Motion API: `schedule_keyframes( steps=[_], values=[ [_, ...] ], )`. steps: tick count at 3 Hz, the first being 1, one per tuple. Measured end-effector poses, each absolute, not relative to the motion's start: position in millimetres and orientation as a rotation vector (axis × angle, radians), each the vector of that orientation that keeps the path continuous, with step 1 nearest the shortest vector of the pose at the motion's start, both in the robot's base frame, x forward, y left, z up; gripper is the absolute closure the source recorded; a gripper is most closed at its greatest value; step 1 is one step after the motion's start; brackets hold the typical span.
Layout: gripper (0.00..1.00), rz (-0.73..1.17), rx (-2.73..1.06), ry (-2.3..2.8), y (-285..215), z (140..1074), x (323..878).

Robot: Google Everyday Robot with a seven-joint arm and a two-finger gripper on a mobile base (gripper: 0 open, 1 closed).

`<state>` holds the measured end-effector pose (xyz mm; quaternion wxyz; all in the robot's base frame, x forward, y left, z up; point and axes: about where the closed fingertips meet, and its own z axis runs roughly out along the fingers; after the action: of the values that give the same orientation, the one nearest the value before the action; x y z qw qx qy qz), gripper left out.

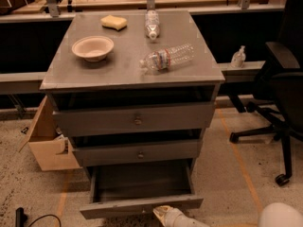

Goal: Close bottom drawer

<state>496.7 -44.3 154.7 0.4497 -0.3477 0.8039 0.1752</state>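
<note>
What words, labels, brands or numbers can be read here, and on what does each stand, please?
No text is readable.
Label on the near water bottle: too blurred.
Label on the far bottle: too blurred.
Pump bottle on the ledge: too small.
Open bottom drawer, and the end effector at its front edge: no markings seen.

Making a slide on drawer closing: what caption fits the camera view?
Gripper at the front of the pulled-out bottom drawer of a grey cabinet.
</note>
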Motion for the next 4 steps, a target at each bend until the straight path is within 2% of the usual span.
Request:
schedule_keyframes(
  steps=[4],
  values=[
    [1.00, 0.417, -0.873, 1.941, -31, 157, 519]
  ],
)
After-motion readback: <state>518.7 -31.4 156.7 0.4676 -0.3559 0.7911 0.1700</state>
